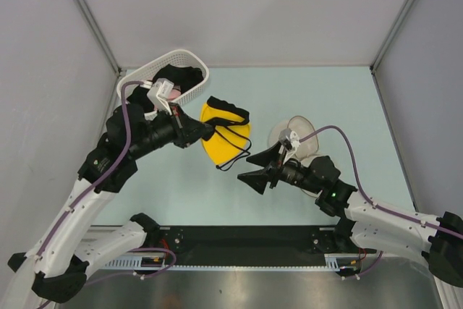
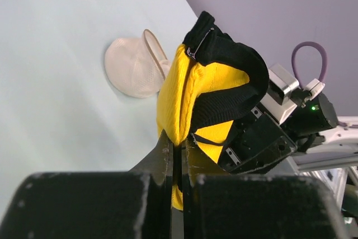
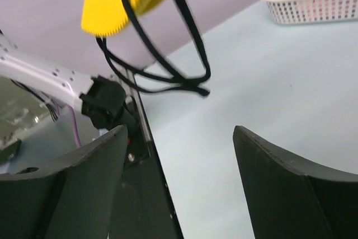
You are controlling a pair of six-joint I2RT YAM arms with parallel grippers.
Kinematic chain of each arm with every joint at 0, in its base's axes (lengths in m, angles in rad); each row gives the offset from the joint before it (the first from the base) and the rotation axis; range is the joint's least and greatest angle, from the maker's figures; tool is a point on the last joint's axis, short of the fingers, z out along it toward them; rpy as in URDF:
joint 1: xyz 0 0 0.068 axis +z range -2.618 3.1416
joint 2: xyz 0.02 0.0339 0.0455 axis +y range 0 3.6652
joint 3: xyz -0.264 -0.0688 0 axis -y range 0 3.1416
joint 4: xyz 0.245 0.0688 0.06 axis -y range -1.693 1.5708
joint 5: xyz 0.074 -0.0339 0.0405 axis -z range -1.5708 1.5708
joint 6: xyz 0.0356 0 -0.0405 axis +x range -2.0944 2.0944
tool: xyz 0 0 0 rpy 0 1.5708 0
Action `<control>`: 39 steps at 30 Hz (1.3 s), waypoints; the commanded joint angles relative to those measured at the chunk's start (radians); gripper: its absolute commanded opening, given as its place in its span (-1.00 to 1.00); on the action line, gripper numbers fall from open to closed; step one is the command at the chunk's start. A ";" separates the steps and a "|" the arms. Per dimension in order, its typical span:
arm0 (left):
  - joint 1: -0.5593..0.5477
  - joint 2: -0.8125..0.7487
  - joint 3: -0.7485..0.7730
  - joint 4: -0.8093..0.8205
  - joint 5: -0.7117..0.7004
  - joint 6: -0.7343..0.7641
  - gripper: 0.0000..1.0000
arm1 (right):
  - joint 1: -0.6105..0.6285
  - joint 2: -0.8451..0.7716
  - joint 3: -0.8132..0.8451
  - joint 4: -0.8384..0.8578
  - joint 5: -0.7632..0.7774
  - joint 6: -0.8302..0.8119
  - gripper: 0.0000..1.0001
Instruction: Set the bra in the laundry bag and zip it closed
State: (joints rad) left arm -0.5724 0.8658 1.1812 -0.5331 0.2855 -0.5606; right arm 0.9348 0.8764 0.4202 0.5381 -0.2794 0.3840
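While the left gripper (image 1: 207, 132) is clamped tight on one edge of the bra (image 1: 226, 134), the garment hangs clear of the table. From overhead it is just left of the laundry bag (image 1: 302, 135), between the bag and the basket (image 1: 163, 70). Its cups are folded together, their long axis running near-to-far across the line from that gripper to the bag, and the straps (image 3: 168, 54) loop down below.

The right gripper (image 1: 252, 169) is spread wide and holds nothing. It is the nearer of the two to the bag, its wrist lying over the bag's near side, yet its fingers point away from the bag, toward the dangling straps. (From the left wrist camera one half of the bag seems lifted a little, though how far it gapes is hard to judge.)

What the coming move turns on, I judge, is that the bag lies beyond the bra along the line the left gripper points. The left arm could carry the bra straight across, but the right arm sits over the bag and would have to clear off or hold it open.
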 commanded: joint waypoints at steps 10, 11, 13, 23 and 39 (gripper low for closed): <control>0.009 -0.054 -0.043 0.116 0.087 -0.111 -1.00 | 0.010 0.036 -0.050 0.347 0.115 0.133 0.36; 0.009 -0.056 -0.045 0.122 0.095 -0.114 -0.99 | 0.010 0.038 -0.060 0.373 0.118 0.142 0.33; 0.009 -0.059 -0.049 0.124 0.098 -0.122 -1.00 | 0.012 0.047 -0.063 0.395 0.138 0.151 0.28; 0.011 -0.077 -0.066 0.148 0.103 -0.150 -1.00 | 0.016 0.110 -0.061 0.496 0.111 0.193 -0.22; 0.009 -0.094 -0.084 0.157 0.098 -0.165 -1.00 | 0.022 0.148 -0.040 0.525 0.098 0.199 -0.97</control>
State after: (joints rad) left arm -0.5697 0.7902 1.1011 -0.4259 0.3706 -0.7074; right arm 0.9527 1.0149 0.3553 0.9951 -0.1761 0.5861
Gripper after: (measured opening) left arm 0.029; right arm 0.223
